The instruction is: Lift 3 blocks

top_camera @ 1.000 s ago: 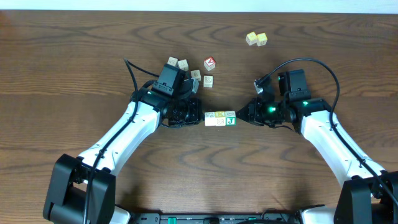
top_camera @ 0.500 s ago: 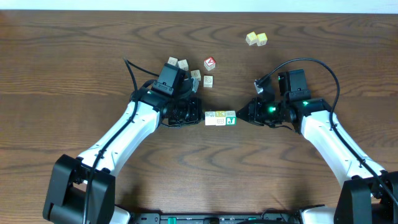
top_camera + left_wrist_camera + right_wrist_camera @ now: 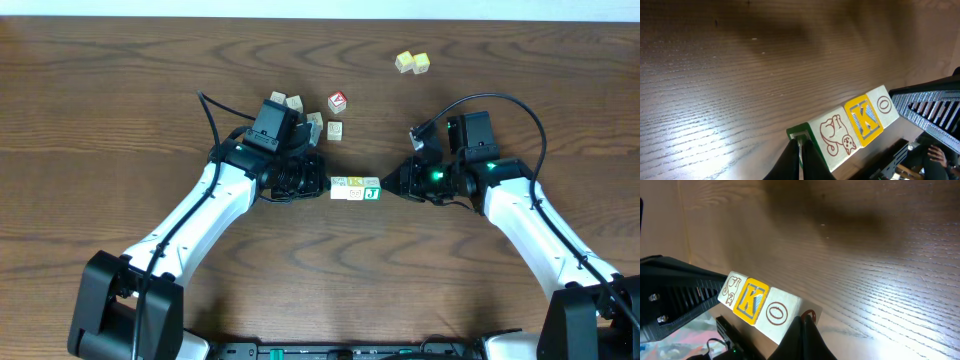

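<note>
The 3 blocks sit in a tight row [image 3: 355, 188]: a whitish one [image 3: 340, 189], a yellow-faced one [image 3: 354, 184] and one with a green J face [image 3: 371, 193]. My left gripper [image 3: 327, 187] is shut, its tips pressed on the row's left end. My right gripper [image 3: 384, 187] is shut against the J end. The left wrist view has the shut left gripper [image 3: 801, 143] on the green end of the cat-picture block [image 3: 835, 140], then the yellow K [image 3: 863, 120] and an O face [image 3: 883, 105]. In the right wrist view, the shut right gripper [image 3: 805, 320] touches the O block [image 3: 776, 313].
A red-faced cube [image 3: 337, 101] and several whitish cubes [image 3: 334, 129] lie just behind the left arm. Two pale yellow cubes [image 3: 411, 62] sit as a pair at the far right. A black cable [image 3: 500, 100] arcs over the right arm.
The row of blocks, pinched between the two tips, has shifted very slightly toward the far side. Both arms are otherwise almost still.
</note>
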